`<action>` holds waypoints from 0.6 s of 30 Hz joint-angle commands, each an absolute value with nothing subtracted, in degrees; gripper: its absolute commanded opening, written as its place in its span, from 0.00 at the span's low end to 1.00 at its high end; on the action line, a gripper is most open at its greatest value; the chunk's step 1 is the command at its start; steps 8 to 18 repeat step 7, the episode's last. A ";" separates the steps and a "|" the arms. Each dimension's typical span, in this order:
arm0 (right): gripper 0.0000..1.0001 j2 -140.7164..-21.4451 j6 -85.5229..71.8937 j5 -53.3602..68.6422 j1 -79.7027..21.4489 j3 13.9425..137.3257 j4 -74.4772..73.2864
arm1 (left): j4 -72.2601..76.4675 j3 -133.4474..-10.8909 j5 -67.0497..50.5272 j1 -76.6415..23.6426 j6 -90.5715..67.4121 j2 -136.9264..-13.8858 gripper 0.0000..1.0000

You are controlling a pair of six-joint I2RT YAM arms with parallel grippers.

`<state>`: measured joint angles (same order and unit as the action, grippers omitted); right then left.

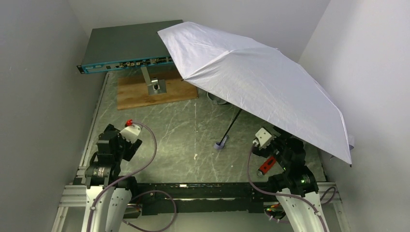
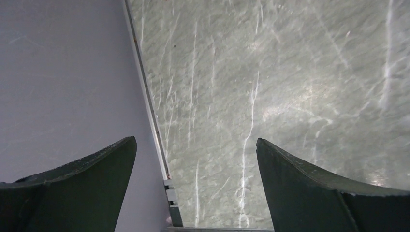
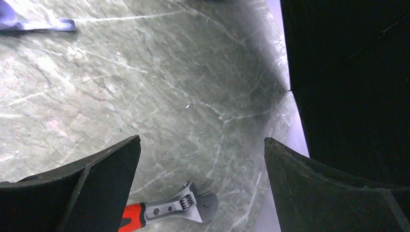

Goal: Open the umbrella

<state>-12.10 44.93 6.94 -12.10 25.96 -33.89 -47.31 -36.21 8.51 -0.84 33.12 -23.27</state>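
The umbrella point(image 1: 261, 82) stands open on the table, its pale lavender-white canopy spread over the right half. Its thin black shaft point(image 1: 232, 124) slants down to the small lavender handle point(image 1: 220, 144), which rests on the marble top. In the right wrist view the black inside of the canopy point(image 3: 348, 72) fills the right side and the lavender strap point(image 3: 34, 23) shows at top left. My right gripper point(image 3: 202, 145) is open and empty under the canopy edge. My left gripper point(image 2: 196, 145) is open and empty at the table's left edge point(image 2: 150, 106).
An adjustable wrench with a red handle point(image 3: 169, 210) lies under my right gripper; it also shows in the top view point(image 1: 267, 165). A grey rack unit point(image 1: 128, 46) on a stand over a wooden board point(image 1: 154, 94) stands at the back. Walls close in left and right.
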 commanded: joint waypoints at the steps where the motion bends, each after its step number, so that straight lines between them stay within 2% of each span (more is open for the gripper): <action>1: 1.00 -11.02 47.10 2.88 -12.04 25.45 -34.32 | -41.20 -31.72 13.63 -0.60 38.22 -19.84 1.00; 18: 1.00 -11.31 46.39 0.87 -12.04 26.87 -35.33 | -39.36 -30.69 11.07 -0.60 38.83 -18.66 1.00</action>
